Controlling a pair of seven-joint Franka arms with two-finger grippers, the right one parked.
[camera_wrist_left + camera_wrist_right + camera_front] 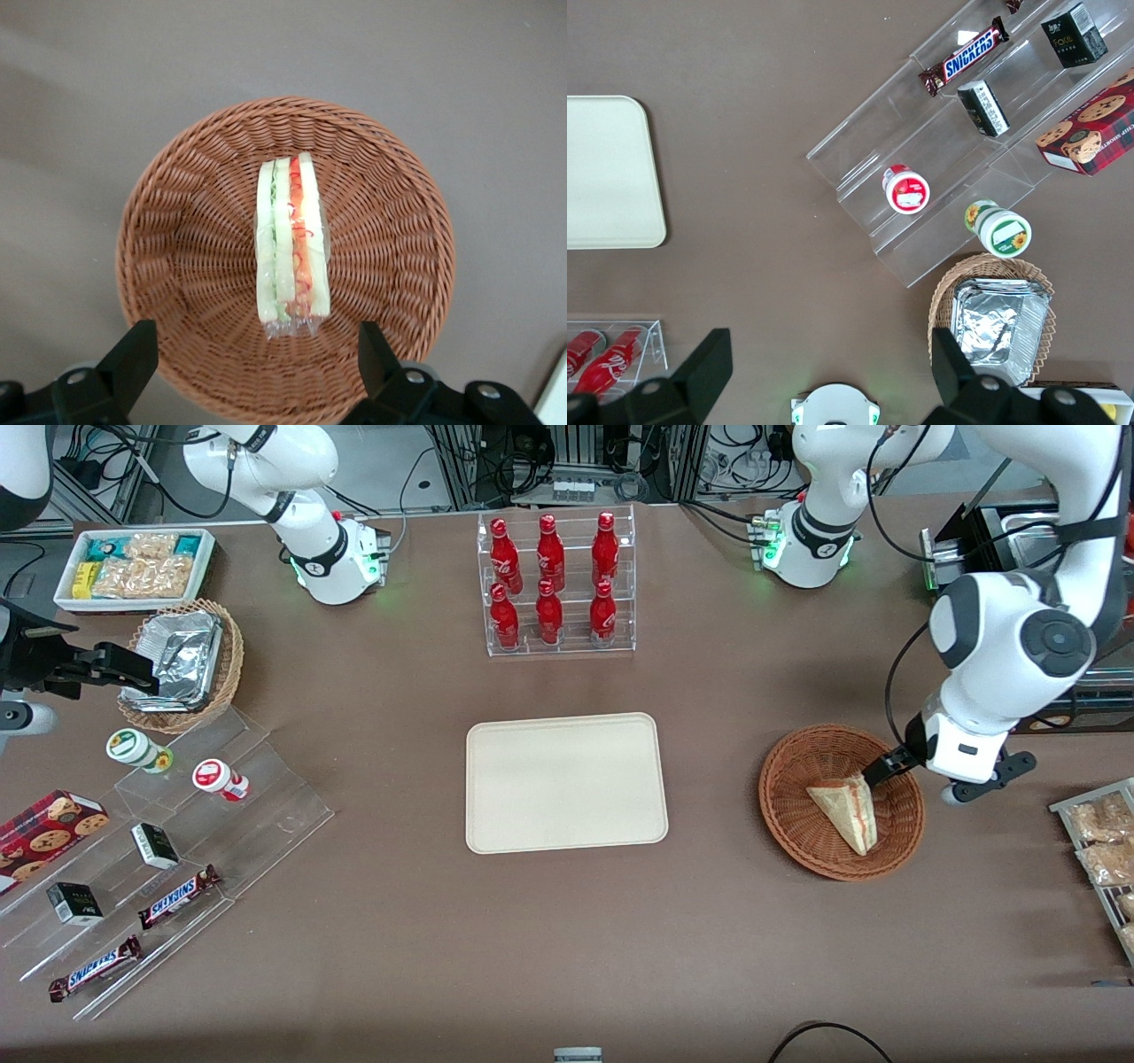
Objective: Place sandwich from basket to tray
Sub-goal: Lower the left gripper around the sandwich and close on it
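Note:
The sandwich [846, 810], a wrapped wedge of pale bread, lies in the round reddish-brown wicker basket [784, 815] toward the working arm's end of the table. In the left wrist view its red, orange and green filling edge [292, 248] faces up in the middle of the basket [177, 221]. My left gripper [890, 767] hangs well above the basket, beside the sandwich's thick end. It is open [255, 363], its fingers spread wide with nothing between them and not touching the sandwich. The cream tray [567, 784] lies flat at the table's middle, with nothing on it.
A clear rack of red bottles [554, 584] stands farther from the front camera than the tray. Snack packets on a rack [1099, 841] lie past the basket at the working arm's end. A stepped acrylic shelf [177, 850], a foil-filled wicker basket [182, 660] and a white bin [133, 567] sit at the parked arm's end.

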